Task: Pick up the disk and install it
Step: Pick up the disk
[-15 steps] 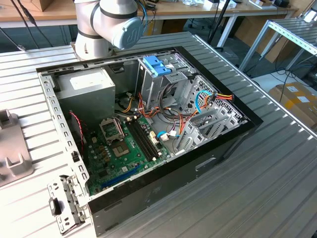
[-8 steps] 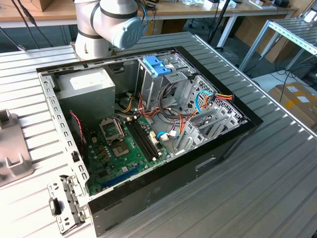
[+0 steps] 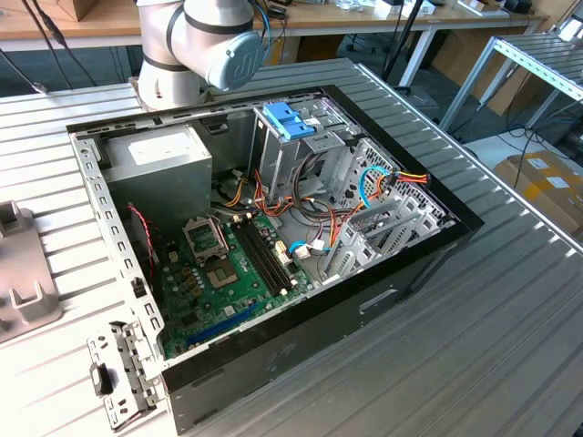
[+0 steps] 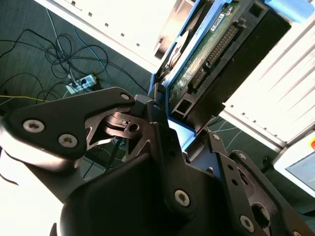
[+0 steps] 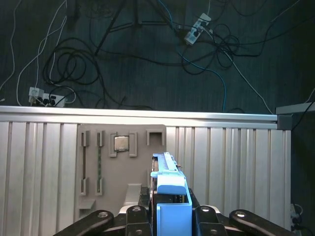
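First wrist view: tool [image 5: 170, 205] clamped on the disk [image 5: 168, 177], grey tray [image 5: 140, 167] beyond.

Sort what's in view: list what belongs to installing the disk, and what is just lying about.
Belongs to the job:
disk, clamped in the gripper
open computer case
drive cage with blue tabs, probably

Just lying about:
power supply
motherboard
grey tray holding a processor chip
metal bracket beside the case
floor cables
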You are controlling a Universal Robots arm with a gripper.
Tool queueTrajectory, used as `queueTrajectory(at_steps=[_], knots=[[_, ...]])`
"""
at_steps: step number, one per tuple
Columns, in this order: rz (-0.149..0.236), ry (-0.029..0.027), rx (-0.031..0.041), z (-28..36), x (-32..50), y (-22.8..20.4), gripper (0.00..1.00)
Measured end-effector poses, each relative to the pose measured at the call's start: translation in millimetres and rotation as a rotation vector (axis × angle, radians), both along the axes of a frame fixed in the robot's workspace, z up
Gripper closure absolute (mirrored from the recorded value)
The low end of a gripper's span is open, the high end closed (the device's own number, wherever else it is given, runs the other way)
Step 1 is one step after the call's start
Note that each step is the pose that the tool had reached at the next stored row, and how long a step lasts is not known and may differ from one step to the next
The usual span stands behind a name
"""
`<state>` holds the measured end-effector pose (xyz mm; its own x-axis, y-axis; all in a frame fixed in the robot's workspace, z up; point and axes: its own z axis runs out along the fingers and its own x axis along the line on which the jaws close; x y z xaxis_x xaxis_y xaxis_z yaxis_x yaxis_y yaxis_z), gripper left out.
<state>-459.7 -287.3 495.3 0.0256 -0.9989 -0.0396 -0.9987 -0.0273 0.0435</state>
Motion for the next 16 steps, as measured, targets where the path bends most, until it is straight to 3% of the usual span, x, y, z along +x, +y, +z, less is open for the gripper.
queueTrajectory(at_steps=[16], knots=[[0.000, 0.0000, 0.0001, 0.0, 10.1, -0.1, 0.63]])
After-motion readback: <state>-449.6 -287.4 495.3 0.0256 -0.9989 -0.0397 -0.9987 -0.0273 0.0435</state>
